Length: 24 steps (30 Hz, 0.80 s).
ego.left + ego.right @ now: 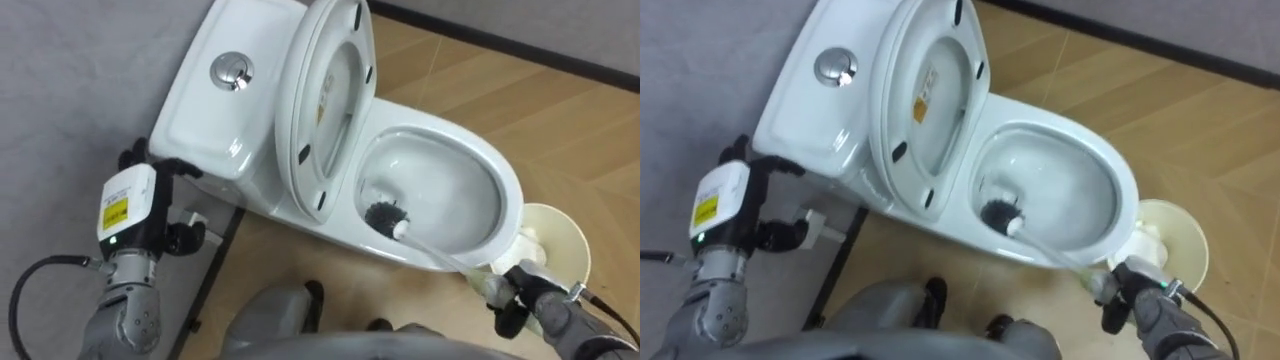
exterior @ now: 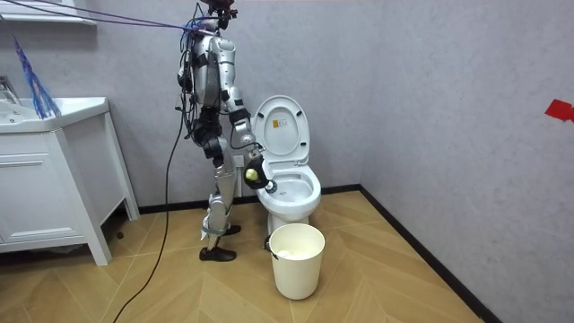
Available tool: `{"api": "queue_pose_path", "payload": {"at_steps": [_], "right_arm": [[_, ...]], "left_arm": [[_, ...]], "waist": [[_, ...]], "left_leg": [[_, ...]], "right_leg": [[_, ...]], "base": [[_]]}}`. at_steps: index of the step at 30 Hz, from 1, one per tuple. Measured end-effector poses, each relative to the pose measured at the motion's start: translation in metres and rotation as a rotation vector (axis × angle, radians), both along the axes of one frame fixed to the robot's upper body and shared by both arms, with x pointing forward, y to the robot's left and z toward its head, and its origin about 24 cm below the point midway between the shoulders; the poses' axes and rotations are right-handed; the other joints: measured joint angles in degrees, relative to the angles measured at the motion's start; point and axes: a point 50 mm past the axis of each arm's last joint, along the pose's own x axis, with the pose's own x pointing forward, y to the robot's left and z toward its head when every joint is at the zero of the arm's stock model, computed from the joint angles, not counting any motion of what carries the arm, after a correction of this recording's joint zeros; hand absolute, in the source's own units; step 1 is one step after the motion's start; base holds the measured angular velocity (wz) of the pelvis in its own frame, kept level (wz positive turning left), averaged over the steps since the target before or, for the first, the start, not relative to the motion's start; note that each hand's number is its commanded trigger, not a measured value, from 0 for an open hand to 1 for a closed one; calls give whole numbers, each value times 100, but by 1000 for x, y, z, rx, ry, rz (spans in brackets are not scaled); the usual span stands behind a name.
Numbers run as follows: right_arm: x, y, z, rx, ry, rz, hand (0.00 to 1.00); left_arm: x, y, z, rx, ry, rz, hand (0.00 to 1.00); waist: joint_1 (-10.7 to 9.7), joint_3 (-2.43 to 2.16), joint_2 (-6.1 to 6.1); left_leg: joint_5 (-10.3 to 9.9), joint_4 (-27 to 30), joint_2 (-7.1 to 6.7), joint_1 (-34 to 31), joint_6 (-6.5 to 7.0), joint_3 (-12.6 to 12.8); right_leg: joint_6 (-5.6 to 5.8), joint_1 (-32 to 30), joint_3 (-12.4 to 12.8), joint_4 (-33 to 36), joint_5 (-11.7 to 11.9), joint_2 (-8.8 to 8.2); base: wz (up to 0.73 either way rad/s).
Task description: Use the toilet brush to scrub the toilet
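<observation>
right hand is gripping the toilet brush by its handle at lower right. the black brush head is sitting inside the toilet bowl, on the side nearest the raised seat.

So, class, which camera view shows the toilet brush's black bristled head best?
The left eye view: the black bristled head shows close and unobstructed inside the white ceramic toilet bowl. The right eye view shows nearly the same. In the room view it is too small to make out.
</observation>
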Motion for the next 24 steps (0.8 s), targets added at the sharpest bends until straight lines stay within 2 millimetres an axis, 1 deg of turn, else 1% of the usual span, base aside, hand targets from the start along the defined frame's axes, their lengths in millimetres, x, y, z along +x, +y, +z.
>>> {"api": "queue_pose_path", "payload": {"at_steps": [3, 5, 6, 7, 8, 9, 10, 11, 12, 14, 16, 18, 19, 22, 23, 24], "right_arm": [[10, -5, 5, -37, -28, 33, 100], [23, -13, 14, -81, -62, 50, 100], [25, -15, 15, -90, -62, 51, 100], [32, -17, 19, -106, -73, 58, 100], [39, -19, 22, -119, -86, 69, 100], [41, -20, 23, -124, -93, 70, 100], [46, -22, 26, -135, -103, 73, 100], [53, -25, 31, -145, -120, 74, 100], [56, -26, 33, -151, -126, 75, 100], [68, -30, 41, -179, -146, 80, 100], [73, -33, 46, -191, -156, 83, 100], [77, -37, 51, -210, -167, 89, 100], [79, -39, 53, -223, -175, 93, 100], [87, -41, 59, -244, -190, 117, 100], [89, -44, 62, -263, -197, 136, 100], [91, -45, 65, -271, -204, 145, 100]], "left_arm": [[7, 0, 3, 14, -40, -9, 0], [16, -2, 7, -20, -81, -12, 0], [19, -3, 8, -32, -92, -10, 0], [24, -4, 11, -43, -113, -11, 0], [28, -6, 13, -50, -135, -14, 0], [30, -7, 15, -52, -146, -17, 0], [34, -10, 17, -60, -168, -21, 0], [39, -12, 20, -75, -192, -26, 0], [42, -13, 22, -82, -203, -30, 0], [50, -16, 28, -85, -247, -42, 0], [55, -18, 33, -91, -275, -58, 0], [58, -22, 36, -96, -298, -75, 0], [59, -25, 37, -101, -309, -85, 0], [61, -29, 39, -108, -333, -100, 0], [64, -32, 39, -110, -341, -115, 0], [66, -33, 40, -110, -346, -123, 0]], "waist": [[18, 34, 50], [42, 88, 120], [46, 92, 133], [58, 93, 138], [75, 97, 137], [89, 99, 133], [117, 107, 120], [167, 124, 92], [176, 127, 89], [234, 159, 40], [313, 175, 5], [394, 180, -1], [465, 180, 1], [547, 181, 0], [622, 181, -1], [652, 181, -1]], "left_leg": [[13, 121, 13, -215, 12, 13], [23, 293, 11, -484, 30, -7], [30, 332, 12, -562, 37, -8], [59, 373, 9, -703, 39, -9], [80, 443, 8, -836, 42, -16], [89, 475, 8, -910, 44, -17], [114, 523, -3, -1038, 51, -25], [153, 528, -35, -1151, 56, -24], [179, 528, -42, -1223, 61, -28], [283, 528, -66, -1433, 64, -24], [331, 544, -67, -1569, 56, -25], [351, 623, -66, -1713, 57, -29], [351, 660, -68, -1791, 57, -28], [348, 752, -88, -1930, 60, -27], [346, 824, -92, -1990, 61, -22], [341, 864, -95, -2032, 66, -16]], "right_leg": [[-12, -238, 18, 195, -7, -24], [-51, -497, 0, 400, -34, -73], [-60, -576, -4, 454, -41, -83], [-68, -731, -3, 533, -46, -98], [-89, -865, 0, 614, -58, -111], [-98, -942, 0, 665, -63, -126], [-114, -1088, 2, 755, -84, -177], [-123, -1254, 15, 852, -109, -202], [-123, -1334, 18, 879, -114, -214], [-142, -1594, 9, 1008, -113, -305], [-172, -1743, -12, 1071, -109, -332], [-189, -1887, -17, 1156, -111, -348], [-201, -1969, -18, 1212, -118, -368], [-220, -2118, -18, 1357, -155, -417], [-235, -2187, -17, 1442, -169, -443], [-235, -2240, -1, 1496, -192, -452]], "base": [[-3], [4], [0], [0], [0], [4], [4], [7], [6], [2], [0], [2], [0], [1], [0], [0]]}}
